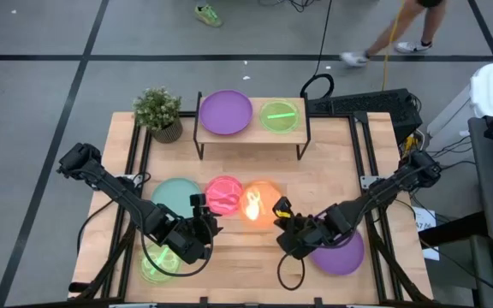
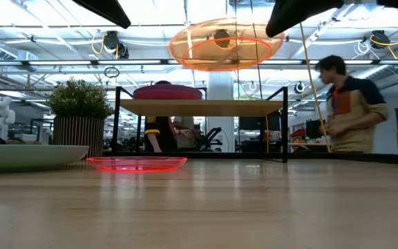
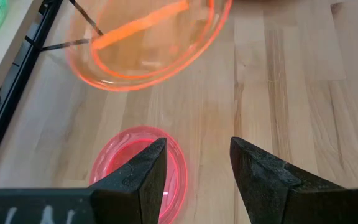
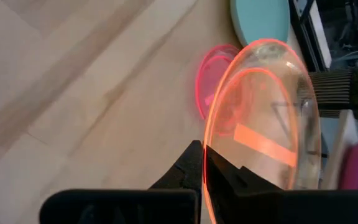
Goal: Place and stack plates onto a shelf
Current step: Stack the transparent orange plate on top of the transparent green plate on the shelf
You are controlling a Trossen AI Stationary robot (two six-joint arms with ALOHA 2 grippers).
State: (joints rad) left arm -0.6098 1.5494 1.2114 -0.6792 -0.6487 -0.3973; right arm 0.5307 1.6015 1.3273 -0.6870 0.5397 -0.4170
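The shelf (image 1: 251, 135) stands at the far middle of the table and carries a purple plate (image 1: 225, 112) and a lime-green plate (image 1: 281, 115). A teal plate (image 1: 176, 198) and a translucent pink plate (image 1: 223, 194) lie flat on the tabletop. Just right of them a translucent orange plate (image 2: 220, 43) hangs high above the table, with my right gripper (image 1: 282, 210) shut on it. My left gripper (image 3: 197, 168) hovers open above the pink plate (image 3: 138, 171) and touches nothing. My right gripper pinches the orange plate's rim (image 4: 207, 155) between its two fingers, one on each face of the plate. The fingers slant down from the table's near right. The plate is lifted clear of the table and reaches away from the fingers, slightly tilted.
A second lime-green plate (image 1: 159, 263) lies under my left arm at the near left. Another purple plate (image 1: 339, 250) lies under my right arm at the near right. A potted plant (image 1: 159, 111) stands left of the shelf. A person (image 2: 347, 104) moves beyond the table.
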